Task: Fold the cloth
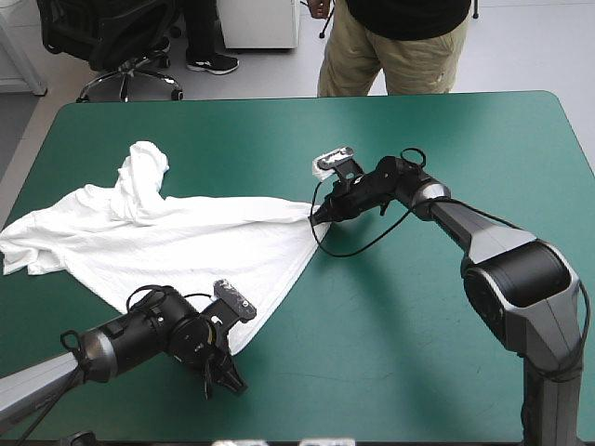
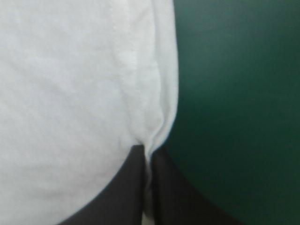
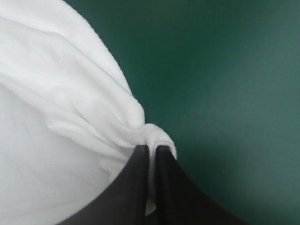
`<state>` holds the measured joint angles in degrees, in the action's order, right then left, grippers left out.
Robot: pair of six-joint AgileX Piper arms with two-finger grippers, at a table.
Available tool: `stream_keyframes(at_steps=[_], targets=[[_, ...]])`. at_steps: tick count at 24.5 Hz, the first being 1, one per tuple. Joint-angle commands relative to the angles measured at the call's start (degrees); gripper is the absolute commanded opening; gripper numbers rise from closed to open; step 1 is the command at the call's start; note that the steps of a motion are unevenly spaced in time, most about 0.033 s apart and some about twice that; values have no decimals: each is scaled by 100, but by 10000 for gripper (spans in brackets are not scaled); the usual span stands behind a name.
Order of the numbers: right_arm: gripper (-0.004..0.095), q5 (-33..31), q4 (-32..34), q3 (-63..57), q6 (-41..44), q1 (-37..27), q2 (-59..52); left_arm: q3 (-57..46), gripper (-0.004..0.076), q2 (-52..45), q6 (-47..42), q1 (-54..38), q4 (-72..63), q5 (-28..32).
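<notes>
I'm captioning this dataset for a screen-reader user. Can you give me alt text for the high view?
A white T-shirt lies partly spread and rumpled across the left half of a teal-green table. The right hand pinches its corner near the table's middle, and the left hand grips its near hem.

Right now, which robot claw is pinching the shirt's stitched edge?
The left gripper: it is shut on the stitched hem of the T-shirt. The right gripper pinches a bunched-up corner instead.
</notes>
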<state>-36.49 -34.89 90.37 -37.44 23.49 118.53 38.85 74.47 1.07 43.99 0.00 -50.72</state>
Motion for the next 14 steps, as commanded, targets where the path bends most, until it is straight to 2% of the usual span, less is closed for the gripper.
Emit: stream_keyframes(at_steps=[1, 7, 11, 14], targets=[[-13, -14, 354, 133, 161, -12, -789, 41, -9, -405, -539, 64, -60, 10], [-13, -399, 189, 133, 185, -23, -2163, 500, -9, -1459, -1379, 38, 1227, -451], [-13, -284, -83, 308, 185, -23, -3301, 1383, -9, -2087, -1523, 38, 2485, -886], [-13, -284, -85, 1154, 166, -23, -4091, 2848, -9, -2131, -1342, 38, 3870, -1028]])
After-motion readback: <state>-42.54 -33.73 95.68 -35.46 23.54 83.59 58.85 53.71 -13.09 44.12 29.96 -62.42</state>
